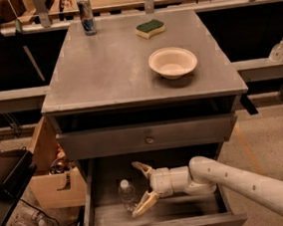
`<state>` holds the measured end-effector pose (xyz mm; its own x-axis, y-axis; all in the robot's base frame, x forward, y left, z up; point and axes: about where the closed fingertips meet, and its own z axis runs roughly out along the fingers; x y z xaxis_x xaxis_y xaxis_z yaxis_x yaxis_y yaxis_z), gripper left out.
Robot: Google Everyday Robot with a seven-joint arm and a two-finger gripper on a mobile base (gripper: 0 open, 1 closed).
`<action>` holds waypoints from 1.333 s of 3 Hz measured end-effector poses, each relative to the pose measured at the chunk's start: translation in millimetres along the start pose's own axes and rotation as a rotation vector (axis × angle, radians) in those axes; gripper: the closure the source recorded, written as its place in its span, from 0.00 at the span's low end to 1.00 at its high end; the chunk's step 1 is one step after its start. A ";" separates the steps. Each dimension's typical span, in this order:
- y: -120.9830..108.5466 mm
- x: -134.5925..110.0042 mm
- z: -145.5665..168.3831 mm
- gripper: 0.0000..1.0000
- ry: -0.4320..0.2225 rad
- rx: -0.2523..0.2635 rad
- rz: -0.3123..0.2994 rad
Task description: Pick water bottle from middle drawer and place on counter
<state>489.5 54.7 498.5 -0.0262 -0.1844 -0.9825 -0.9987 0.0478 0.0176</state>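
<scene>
The water bottle (126, 193), clear with a white cap, stands upright on the plank floor of the open middle drawer (156, 216), left of centre. My gripper (140, 188) reaches in from the right on a white arm, its two tan fingers spread wide, one above and one below, just right of the bottle. The fingers are open and hold nothing. The lower fingertip (139, 209) is close to the bottle's base. The grey counter (112, 72) is the cabinet top above.
On the counter stand a cream bowl (172, 62), a green-yellow sponge (150, 28) and a dark drink can (86, 15). The knob drawer (146, 137) overhangs the open drawer. A cardboard box (55, 181) sits left of the cabinet. A pump bottle (278, 51) stands on a right shelf.
</scene>
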 end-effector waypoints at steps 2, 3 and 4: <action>8.0 16.1 23.4 0.14 -0.054 -0.047 0.016; 12.6 23.2 34.4 0.39 -0.039 -0.066 0.005; 13.3 22.3 35.4 0.61 -0.042 -0.069 0.006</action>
<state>477.2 86.0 470.3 -0.0321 -0.1429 -0.9892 -0.9992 -0.0188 0.0351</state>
